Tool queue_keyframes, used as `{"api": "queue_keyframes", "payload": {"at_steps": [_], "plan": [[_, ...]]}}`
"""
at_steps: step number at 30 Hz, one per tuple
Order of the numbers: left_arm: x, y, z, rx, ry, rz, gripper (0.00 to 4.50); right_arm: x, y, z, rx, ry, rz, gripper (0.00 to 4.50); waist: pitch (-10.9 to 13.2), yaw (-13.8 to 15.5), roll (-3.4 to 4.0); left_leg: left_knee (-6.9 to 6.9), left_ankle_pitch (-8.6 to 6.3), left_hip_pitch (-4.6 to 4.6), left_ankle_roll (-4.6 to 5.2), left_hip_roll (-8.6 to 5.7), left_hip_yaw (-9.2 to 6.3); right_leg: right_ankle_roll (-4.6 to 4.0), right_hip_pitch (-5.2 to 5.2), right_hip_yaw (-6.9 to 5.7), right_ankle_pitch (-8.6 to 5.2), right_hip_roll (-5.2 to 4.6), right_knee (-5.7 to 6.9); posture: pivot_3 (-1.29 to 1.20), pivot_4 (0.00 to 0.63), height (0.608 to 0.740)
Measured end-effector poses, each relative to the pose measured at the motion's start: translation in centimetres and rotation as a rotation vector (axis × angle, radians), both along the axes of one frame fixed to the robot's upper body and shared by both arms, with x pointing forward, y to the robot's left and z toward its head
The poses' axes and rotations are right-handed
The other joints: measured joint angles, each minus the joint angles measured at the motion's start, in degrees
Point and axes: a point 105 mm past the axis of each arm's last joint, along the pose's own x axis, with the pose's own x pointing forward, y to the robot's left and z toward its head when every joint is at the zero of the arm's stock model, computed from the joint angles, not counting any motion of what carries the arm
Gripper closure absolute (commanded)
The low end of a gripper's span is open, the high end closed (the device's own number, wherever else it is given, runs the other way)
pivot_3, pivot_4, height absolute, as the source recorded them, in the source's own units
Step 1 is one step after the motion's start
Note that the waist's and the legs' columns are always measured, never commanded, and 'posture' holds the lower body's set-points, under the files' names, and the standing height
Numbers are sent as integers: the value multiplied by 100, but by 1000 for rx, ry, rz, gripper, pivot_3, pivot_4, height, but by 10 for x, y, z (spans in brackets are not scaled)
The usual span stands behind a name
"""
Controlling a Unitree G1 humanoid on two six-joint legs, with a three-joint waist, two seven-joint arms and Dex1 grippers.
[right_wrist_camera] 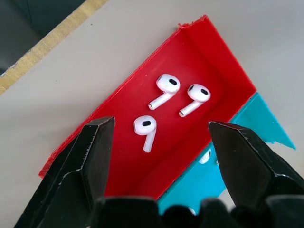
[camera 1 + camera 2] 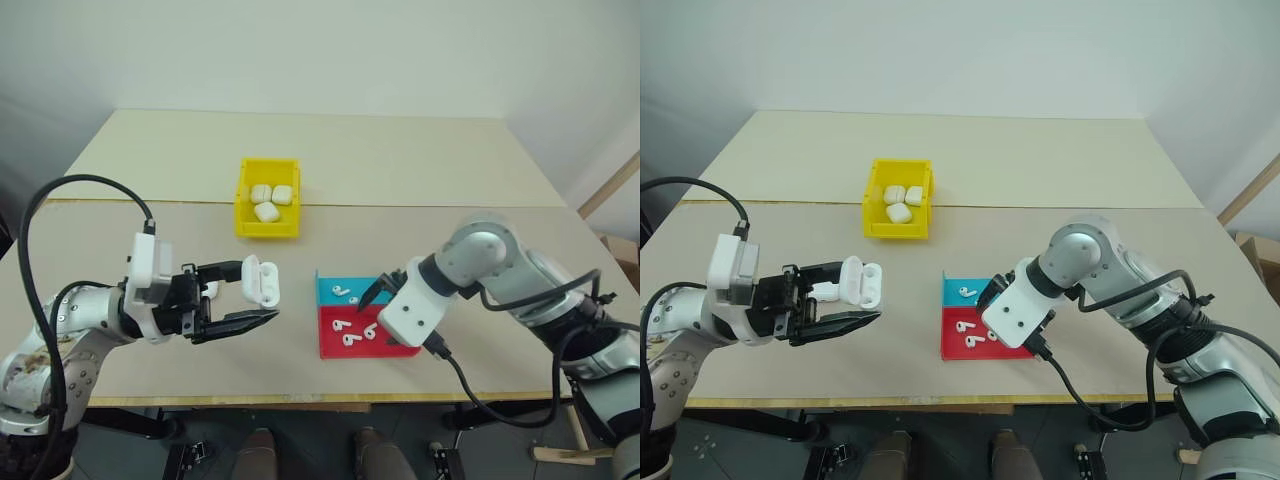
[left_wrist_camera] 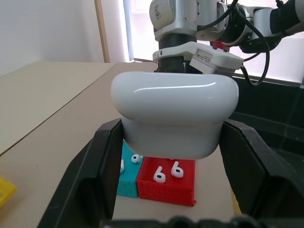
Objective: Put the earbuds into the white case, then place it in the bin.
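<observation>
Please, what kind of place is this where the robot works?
Probably a robot test room, not a home: a plain table against bare white walls, holding only sorting props, namely a yellow bin of white cases and red and blue trays of earbuds.

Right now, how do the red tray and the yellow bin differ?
The red tray is shallow and holds three loose earbuds; the yellow bin has tall walls and holds three white cases. The tray lies near the table's front edge, under the right gripper; the bin stands farther back. Both are small rectangular plastic containers.
</observation>
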Motion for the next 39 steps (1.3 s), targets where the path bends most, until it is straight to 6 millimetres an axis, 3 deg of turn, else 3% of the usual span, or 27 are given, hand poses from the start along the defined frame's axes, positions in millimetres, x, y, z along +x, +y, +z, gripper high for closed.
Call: {"api": "queue_keyframes", "payload": {"at_steps": [3,19,39], "plan": [[0,0,-1,5,-5,1,1700,3,-1,-2,-12,-8,-1,1743,0,-1,0,0,0,0,0,1,0,0,0,0,0,1,0,0,150,740],[4,-1,-4,27,-17,30,1700,9,5,-20,-56,-23,57,1743,1,-4,1,-1,0,1,0,1,-1,0,0,-1,0,1,0,0,150,740],[5,0,-8,30,-7,47,1700,20,10,-19,-122,-81,109,1743,2,-9,3,-3,0,1,0,2,-1,-1,-1,-1,0,2,0,0,150,740]]}}
